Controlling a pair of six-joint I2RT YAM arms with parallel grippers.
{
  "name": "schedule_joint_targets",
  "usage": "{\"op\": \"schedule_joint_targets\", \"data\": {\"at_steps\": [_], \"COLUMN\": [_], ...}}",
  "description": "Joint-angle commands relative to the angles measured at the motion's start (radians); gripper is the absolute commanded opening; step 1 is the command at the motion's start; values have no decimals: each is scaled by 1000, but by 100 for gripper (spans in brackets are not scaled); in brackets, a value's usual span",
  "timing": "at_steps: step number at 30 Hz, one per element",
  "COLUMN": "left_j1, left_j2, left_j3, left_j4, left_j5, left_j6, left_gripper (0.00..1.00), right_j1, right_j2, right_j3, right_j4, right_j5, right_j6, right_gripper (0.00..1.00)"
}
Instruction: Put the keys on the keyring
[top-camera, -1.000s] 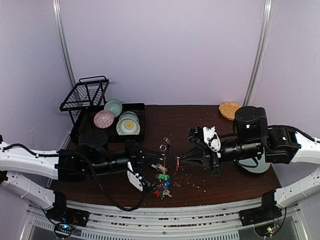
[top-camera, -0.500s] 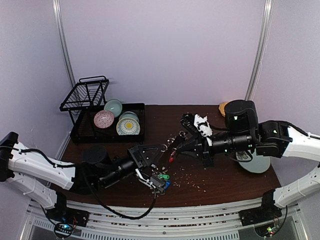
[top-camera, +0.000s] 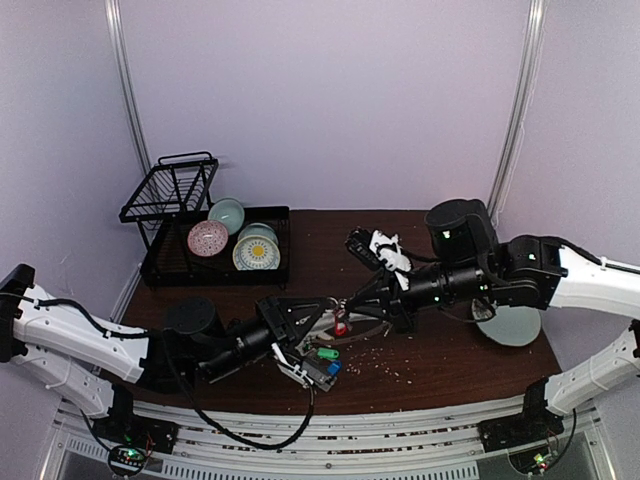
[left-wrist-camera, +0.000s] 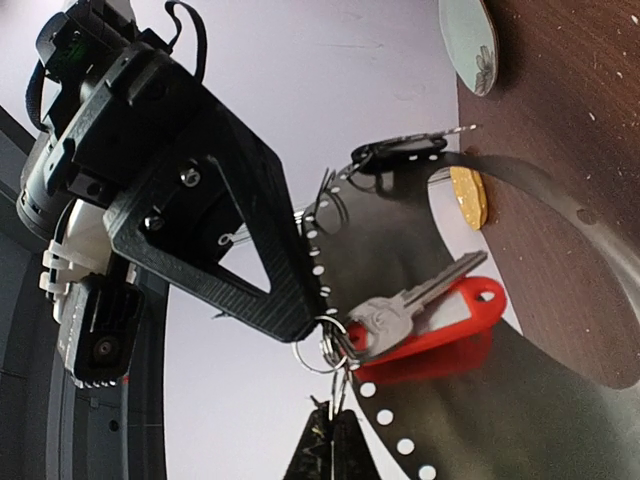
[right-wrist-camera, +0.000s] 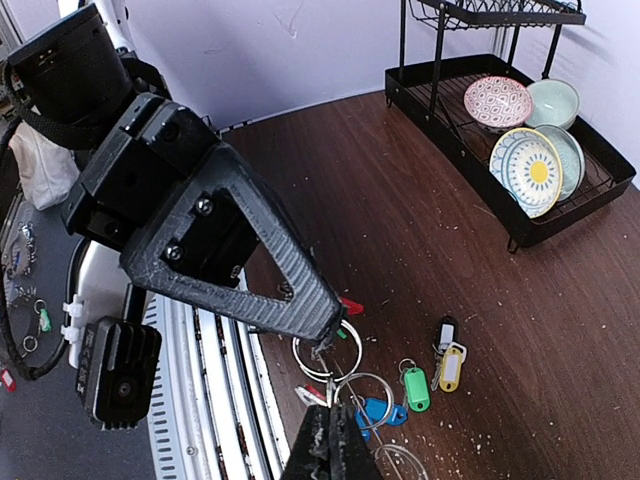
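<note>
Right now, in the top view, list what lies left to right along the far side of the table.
Dish rack → pink plate → yellow-patterned plate.

Lab: walled robot table (top-camera: 440, 365)

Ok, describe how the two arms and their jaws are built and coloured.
Both arms have white outer links and black motor housings with loose black cables. The left gripper and right gripper are black triangular frames with a cut-out centre and visible screws. A white part sits atop the right wrist.
</note>
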Motion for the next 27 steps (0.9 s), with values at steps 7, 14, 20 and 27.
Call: {"op": "schedule_joint_targets", "data": {"at_steps": [7, 14, 20, 27], "left_j1": [-12, -12, -13, -14], "left_j2": [-13, 2, 7, -68], "left_j3": [32, 34, 31, 88], "left_j4": [61, 97, 101, -65], "left_j5": [-25, -46, -46, 87], "left_j6": [-67, -43, -54, -367], "left_gripper": [0, 0, 0, 0], "right_j1": [-23, -25, -21, -11], "right_j2": [-10, 5, -38, -24], "right_j3": [32, 60, -1, -13], "right_j4": [-43, -87, 8, 33], "right_j5": [11, -18, -61, -73], "right_j6": [111, 189, 253, 244], "right_gripper": [0, 0, 0, 0]}}
